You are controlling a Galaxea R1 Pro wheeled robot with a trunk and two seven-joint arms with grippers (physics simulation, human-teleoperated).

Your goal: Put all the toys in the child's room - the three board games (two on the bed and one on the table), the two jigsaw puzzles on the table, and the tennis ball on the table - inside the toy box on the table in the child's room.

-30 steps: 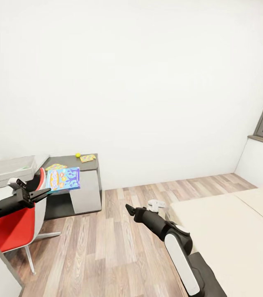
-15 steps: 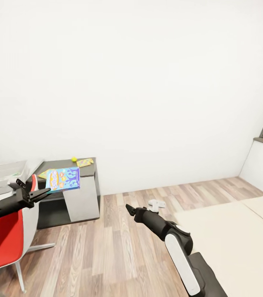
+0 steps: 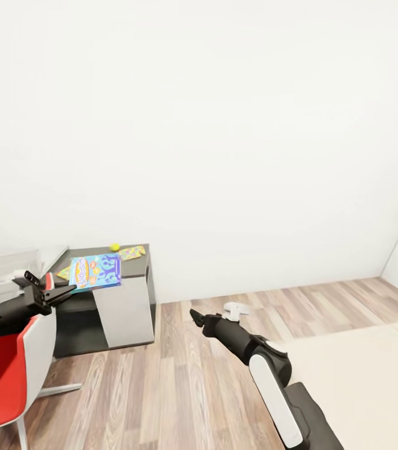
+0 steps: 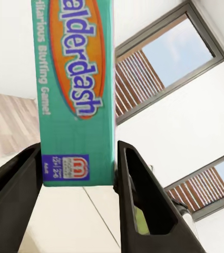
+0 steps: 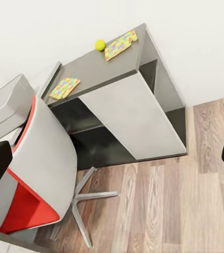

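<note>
My left gripper (image 3: 67, 289) is shut on a teal-blue board game (image 3: 96, 271) and holds it in the air in front of the dark grey table (image 3: 137, 267). In the left wrist view the game's cover (image 4: 77, 89) stands between the two black fingers (image 4: 139, 196). On the table lie the tennis ball (image 3: 115, 247), one jigsaw puzzle (image 3: 132, 252) beside it, and a second puzzle (image 5: 64, 87) nearer the toy box (image 5: 5, 108). The light grey toy box (image 3: 4, 267) shows at the far left. My right gripper (image 3: 194, 315) hangs open over the floor. The cream bed (image 3: 361, 381) lies at the lower right.
A red and white swivel chair (image 3: 2, 375) stands between me and the table, under my left arm. The small white piece at my right wrist is part of the arm. The floor between the table and the bed is open.
The whole view has swung left: the window has slid out at the right and less of the bed shows. Both arms keep their pose, and the board game stays in the left gripper.
</note>
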